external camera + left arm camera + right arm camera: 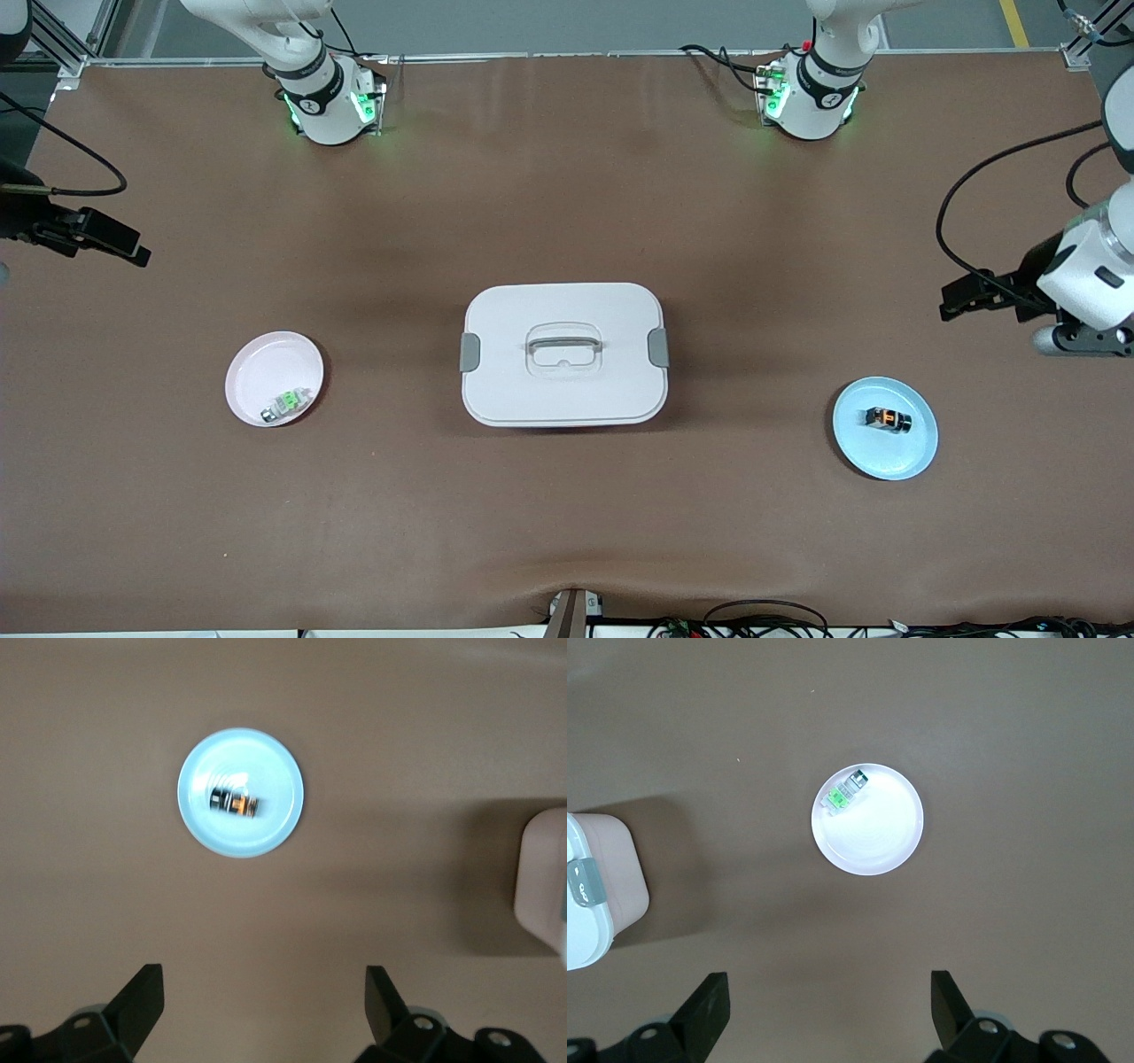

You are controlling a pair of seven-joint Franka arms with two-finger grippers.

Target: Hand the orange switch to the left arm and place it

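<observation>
Both claws hang open and empty, the left gripper [259, 1005] over bare table near the blue plate [912, 456] that holds the orange switch [888, 419], a tiny black block with a blurred orange end, and the right gripper [826, 1010], half cut off, near the pink plate [257, 368], with the box [564, 390] between the plates.

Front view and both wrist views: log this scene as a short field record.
orange switch: on the blue plate, toward the left arm's end
green switch: on the pink plate, toward the right arm's end
box: lid on, mid-table between the plates
left gripper: open, empty, raised above the table near the blue plate
right gripper: open, empty, raised above the table near the pink plate
</observation>
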